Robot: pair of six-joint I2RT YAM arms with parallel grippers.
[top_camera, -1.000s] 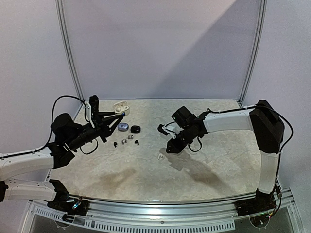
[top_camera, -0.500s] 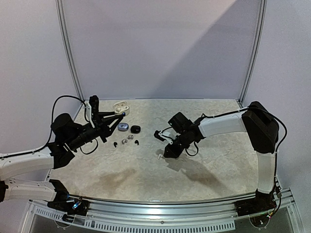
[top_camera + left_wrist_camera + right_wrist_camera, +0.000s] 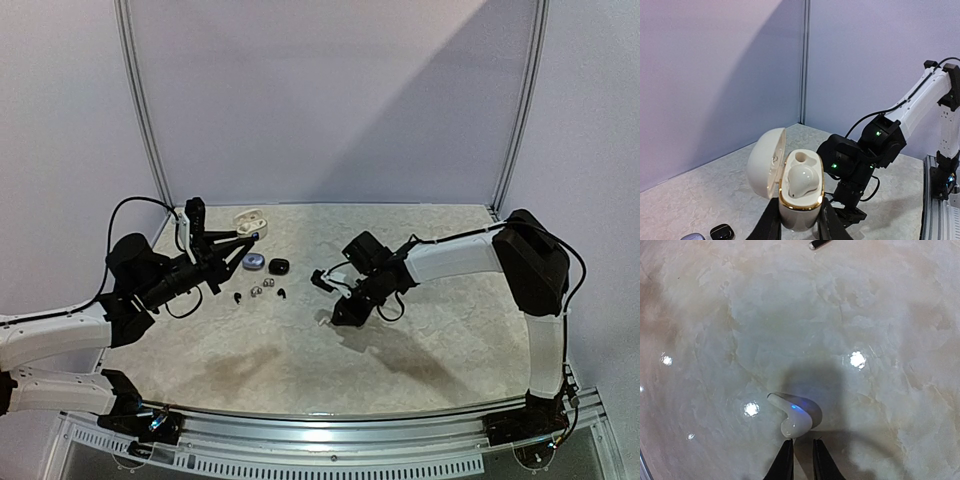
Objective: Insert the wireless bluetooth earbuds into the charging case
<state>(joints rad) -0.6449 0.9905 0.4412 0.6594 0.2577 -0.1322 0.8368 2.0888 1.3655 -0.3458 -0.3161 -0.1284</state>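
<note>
My left gripper [image 3: 799, 216] is shut on a white charging case [image 3: 799, 187] with a gold rim, held up with its lid open. One white earbud [image 3: 801, 181] sits in it, beside an empty socket. The top view shows this case [image 3: 247, 221] raised at the back left. Another white earbud [image 3: 796, 415] lies on the table. My right gripper [image 3: 800, 459] hovers with its tips right at the earbud's near side. Its jaws stand a narrow gap apart with nothing between them. In the top view the right gripper [image 3: 336, 318] is low over that earbud [image 3: 322, 318].
A bluish-grey case [image 3: 253, 261] and a black case [image 3: 278, 266] lie at the left, with small dark and greyish earbuds [image 3: 257, 291] just in front of them. A metal frame post [image 3: 804, 62] stands at the back corner. A dark object [image 3: 819, 244] shows at the top edge.
My right arm has moved left and lower, down over the white earbud on the table, and its jaws have narrowed. The left arm and its case have stayed still.
</note>
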